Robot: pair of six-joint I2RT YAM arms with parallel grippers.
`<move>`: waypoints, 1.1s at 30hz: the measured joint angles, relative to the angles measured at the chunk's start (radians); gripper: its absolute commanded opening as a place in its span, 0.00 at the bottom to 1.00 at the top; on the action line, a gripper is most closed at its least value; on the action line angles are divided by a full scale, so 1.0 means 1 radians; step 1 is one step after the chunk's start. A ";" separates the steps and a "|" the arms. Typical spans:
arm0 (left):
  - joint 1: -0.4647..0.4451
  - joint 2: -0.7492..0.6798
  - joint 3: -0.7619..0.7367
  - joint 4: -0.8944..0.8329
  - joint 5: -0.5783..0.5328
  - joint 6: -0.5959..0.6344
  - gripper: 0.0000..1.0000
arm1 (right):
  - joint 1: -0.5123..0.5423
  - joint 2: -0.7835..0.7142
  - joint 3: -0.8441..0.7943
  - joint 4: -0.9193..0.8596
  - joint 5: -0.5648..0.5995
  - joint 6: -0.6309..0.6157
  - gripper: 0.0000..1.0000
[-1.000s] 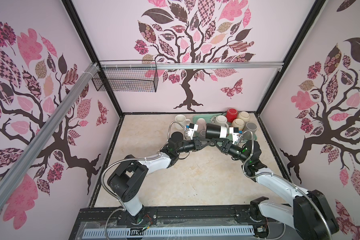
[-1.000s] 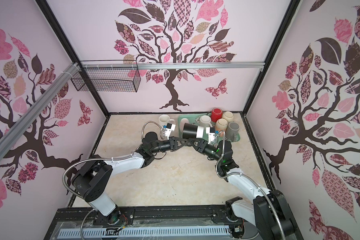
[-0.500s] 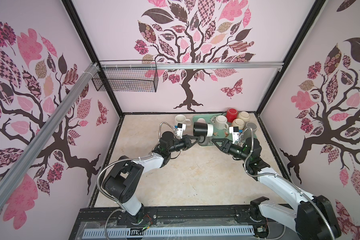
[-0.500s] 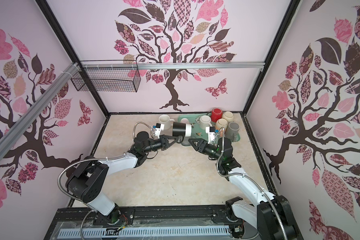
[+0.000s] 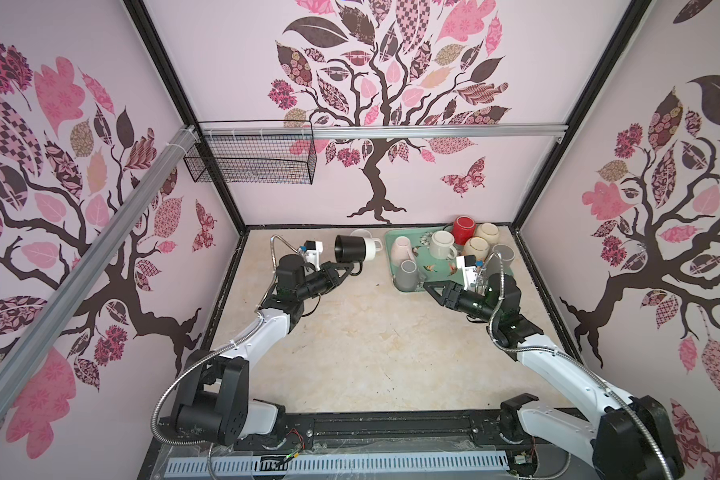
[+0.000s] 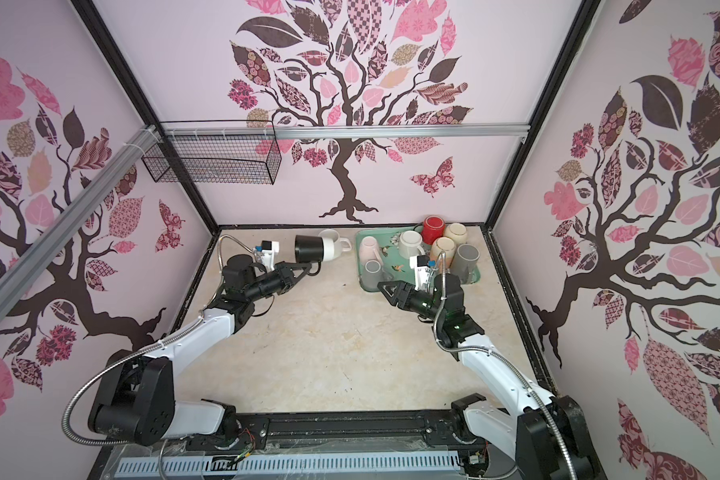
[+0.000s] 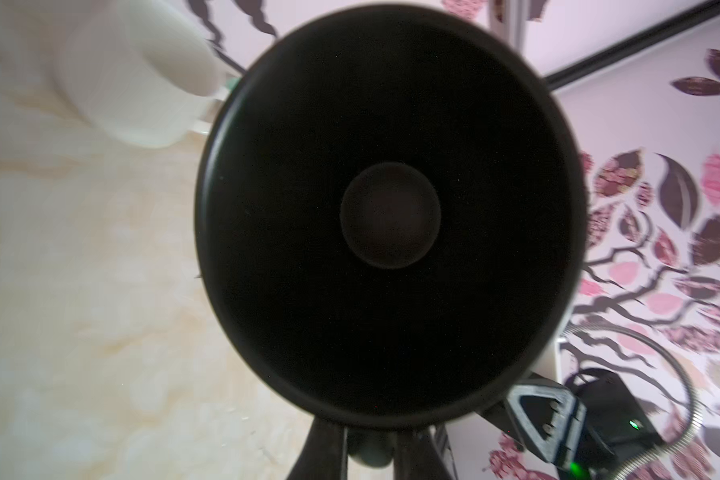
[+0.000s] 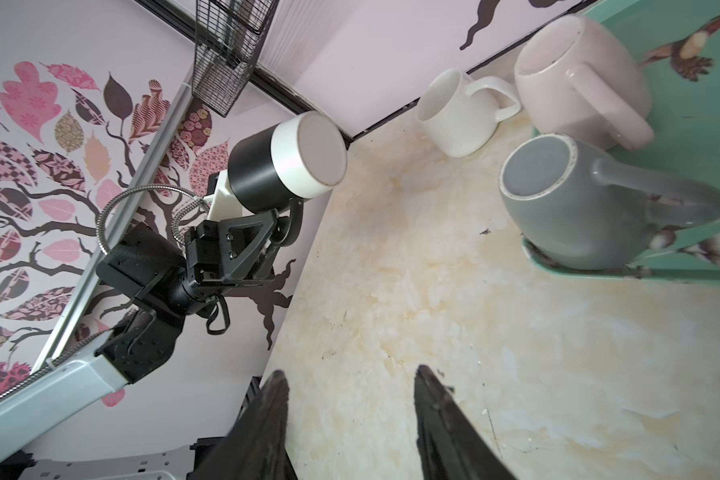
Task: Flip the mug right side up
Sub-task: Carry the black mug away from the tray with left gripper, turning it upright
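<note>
Left claw: The left gripper (image 5: 347,272) is pinched narrow on the dark handle of the task mug and grips it from beneath. Nothing else supports the load.
Task mug: A black-and-white ceramic mug (image 5: 352,248), glossy black with a white band at its base, hangs in the air above the back left of the table. It lies on its side, with its mouth toward the left arm's wrist camera and its flat base pointing right. It appears to be about halfway turned.
Slip risk: A narrow pinch on a smooth handle could let the mug swing or slide out when the wrist rolls to finish the turn. It would drop onto the hard beige marbled tabletop (image 5: 371,332), where it might chip or roll.
Collision risk: An upright plain white ceramic mug (image 8: 454,114) stands just behind the held mug. Lowering without first moving clear could knock it.
Set-down risk: Letting go before the base sits flat could tip the mug back over.
Tray: A teal bird-patterned tray (image 8: 703,99) to the right holds several upturned mugs, among them a pale pink mug (image 8: 578,75) and a grey mug (image 8: 578,208) at its near corner.
Right claw: The right gripper (image 8: 350,372) hovers empty near the grey mug, its jaws moderately apart. A stray move could nudge that mug off the tray's edge.
</note>
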 measured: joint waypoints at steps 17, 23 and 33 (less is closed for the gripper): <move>-0.063 0.204 0.246 -0.657 -0.380 0.392 0.00 | 0.000 0.000 0.008 -0.106 0.074 -0.097 0.53; -0.120 0.323 0.401 -0.718 -0.485 0.462 0.00 | 0.000 -0.001 0.020 -0.122 0.082 -0.106 0.53; -0.173 0.476 0.581 -0.816 -0.674 0.497 0.00 | 0.000 -0.019 0.020 -0.150 0.086 -0.124 0.53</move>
